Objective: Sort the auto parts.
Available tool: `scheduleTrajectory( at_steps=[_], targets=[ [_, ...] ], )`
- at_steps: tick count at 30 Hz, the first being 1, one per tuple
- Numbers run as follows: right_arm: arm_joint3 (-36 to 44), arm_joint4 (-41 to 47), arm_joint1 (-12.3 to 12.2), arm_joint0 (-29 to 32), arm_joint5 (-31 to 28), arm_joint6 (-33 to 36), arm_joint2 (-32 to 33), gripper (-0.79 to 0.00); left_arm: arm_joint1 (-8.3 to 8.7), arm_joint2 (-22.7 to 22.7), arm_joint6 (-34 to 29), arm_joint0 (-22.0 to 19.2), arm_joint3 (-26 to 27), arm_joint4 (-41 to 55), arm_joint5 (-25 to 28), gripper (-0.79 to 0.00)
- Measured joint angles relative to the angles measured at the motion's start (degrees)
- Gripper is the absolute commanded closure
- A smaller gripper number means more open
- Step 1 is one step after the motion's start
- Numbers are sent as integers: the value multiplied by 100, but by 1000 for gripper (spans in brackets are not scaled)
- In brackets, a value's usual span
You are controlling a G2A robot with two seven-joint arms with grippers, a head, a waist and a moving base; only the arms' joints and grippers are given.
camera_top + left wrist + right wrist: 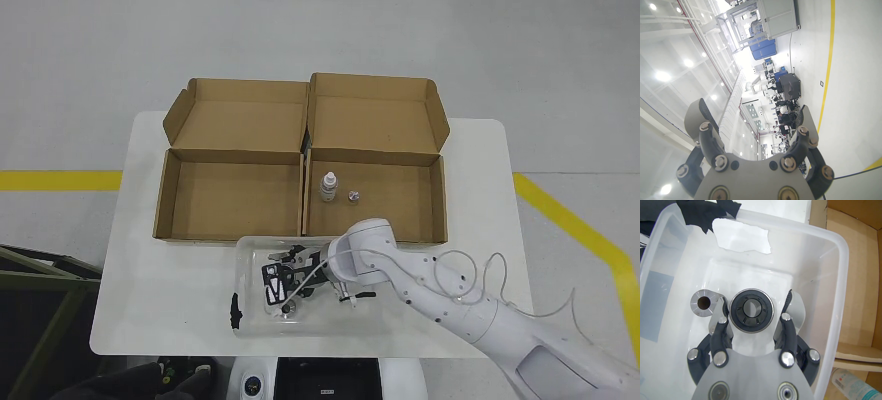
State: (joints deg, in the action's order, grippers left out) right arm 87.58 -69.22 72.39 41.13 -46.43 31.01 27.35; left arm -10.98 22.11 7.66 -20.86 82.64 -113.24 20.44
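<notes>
A round bearing (740, 318), black with a metal rim, lies flat on the floor of a clear plastic bin (840, 279). My right gripper (756, 303) is down inside the bin, open, with one finger on each side of the bearing. A short metal sleeve (694, 309) with a centre hole lies just beyond one finger. From above, my right gripper (300, 285) sits in the bin (245, 290) near the table's front edge. My left gripper (752, 108) is open and holds nothing, aimed away from the table at the hall.
Behind the bin stand two open cardboard boxes: the left one (230, 200) bare, the right one (400, 205) holding a white bottle (328, 186) and a small metal part (352, 195). Black torn material (702, 213) hangs on the bin's left rim.
</notes>
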Motion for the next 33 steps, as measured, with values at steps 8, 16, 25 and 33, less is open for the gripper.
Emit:
scheduleTrajectory(
  at_steps=[8,16,25,33],
  targets=[
    [-73,-12,61,6,-70,-14,-4,-382,0,0,0,0,0,0,0,-785],
    [-113,3,103,7,-161,-56,43,-58,0,0,0,0,0,0,0,-785],
    [-32,42,111,49,-245,-155,169,0,0,0,0,0,0,0,0,-785],
    [289,91,49,133,-317,-209,433,0,0,0,0,0,0,0,0,-785]
  ],
)
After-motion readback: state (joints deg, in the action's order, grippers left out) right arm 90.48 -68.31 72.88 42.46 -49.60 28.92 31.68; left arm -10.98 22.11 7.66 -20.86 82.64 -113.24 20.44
